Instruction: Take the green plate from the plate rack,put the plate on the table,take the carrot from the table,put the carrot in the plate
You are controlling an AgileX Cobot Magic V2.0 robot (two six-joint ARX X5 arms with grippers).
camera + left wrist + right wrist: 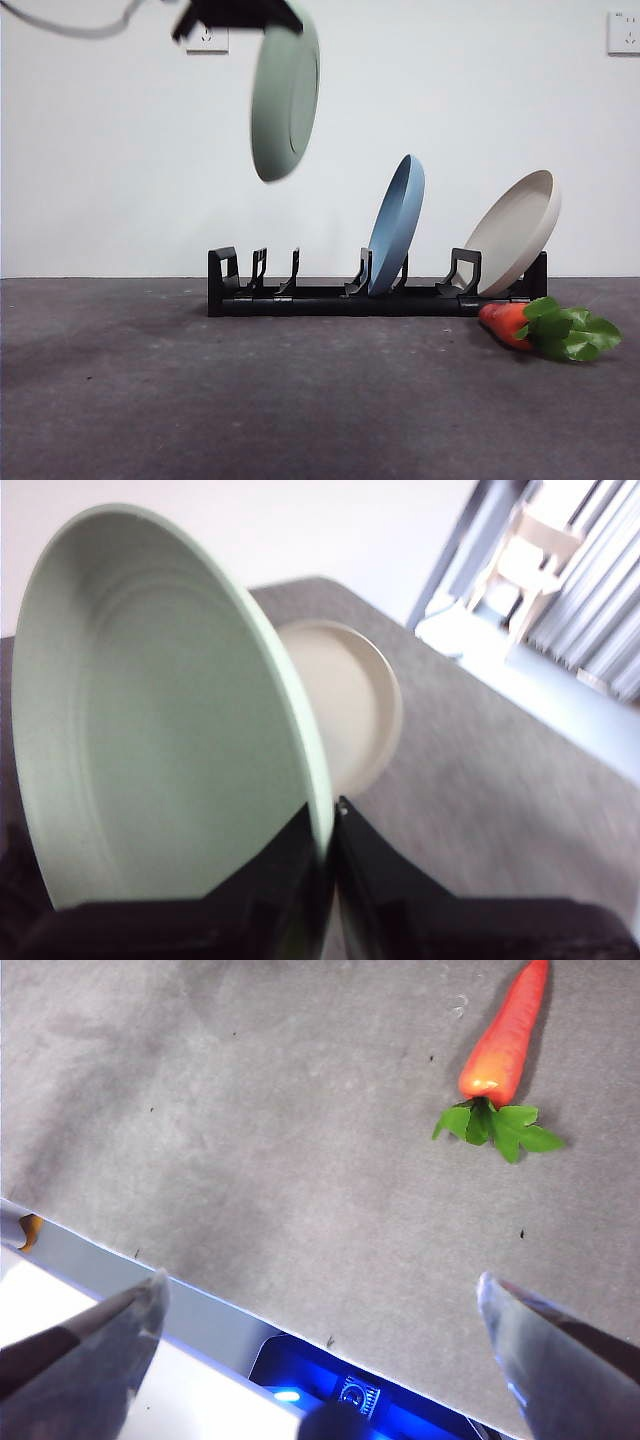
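Observation:
The green plate (285, 96) hangs on edge high above the left end of the plate rack (340, 296), clear of its slots. My left gripper (238, 16) is shut on the plate's rim (322, 825) from above. The carrot (510, 322) lies on the table (250, 400) in front of the rack's right end, its green leaves pointing right. My right gripper (320, 1310) is open over the table's edge, some way from the carrot (505, 1040), with nothing between its jaws.
A blue plate (397, 225) stands in the middle of the rack and a beige plate (515, 232) leans at its right end. The beige plate (345, 710) also shows behind the green one in the left wrist view. A white wall stands behind.

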